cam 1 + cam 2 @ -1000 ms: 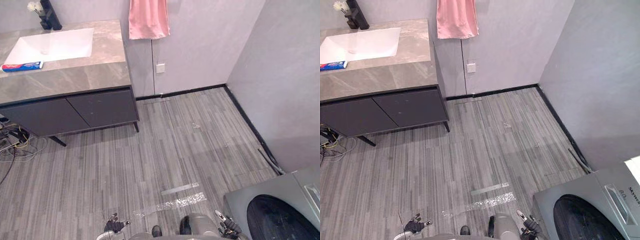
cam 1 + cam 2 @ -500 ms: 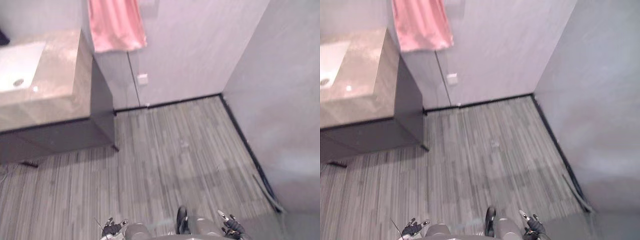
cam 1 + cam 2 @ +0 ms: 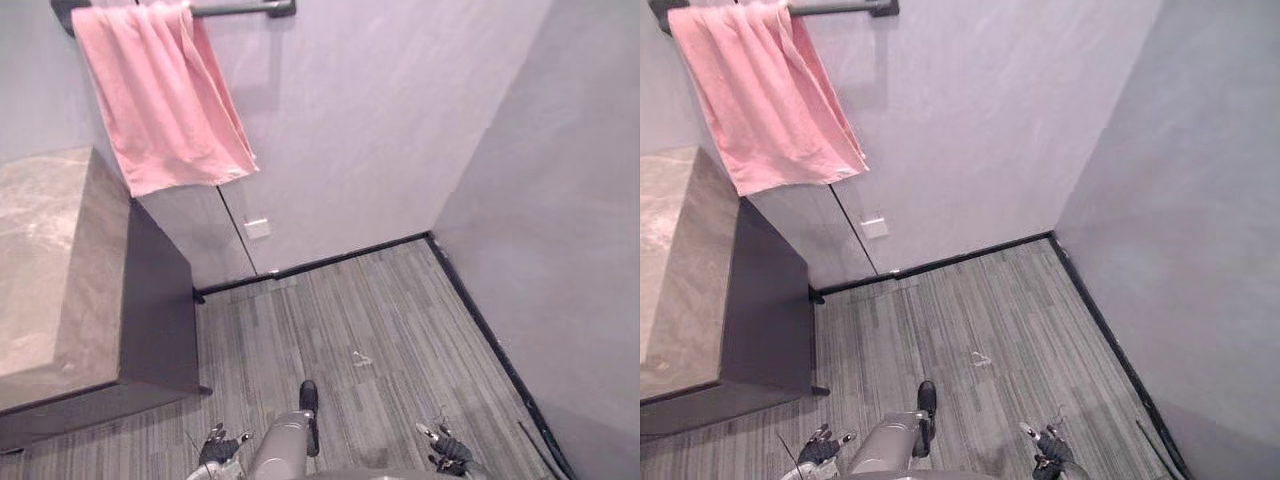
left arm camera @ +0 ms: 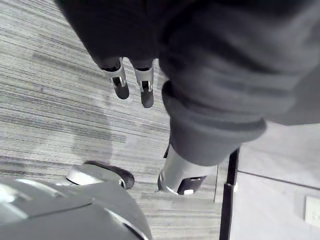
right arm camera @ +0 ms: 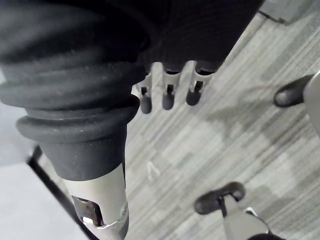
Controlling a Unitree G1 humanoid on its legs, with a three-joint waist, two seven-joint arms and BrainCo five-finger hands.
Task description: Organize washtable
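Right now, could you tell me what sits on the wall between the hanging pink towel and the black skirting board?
A small white wall socket on the grey wall, shown in both eye views.

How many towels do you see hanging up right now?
1: a pink towel draped over the dark wall rail, above the washtable edge. Others may be out of view.

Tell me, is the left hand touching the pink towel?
Apart. The left eye view shows the left hand low over the floor and the pink towel high on its wall bar, with bare floor between.
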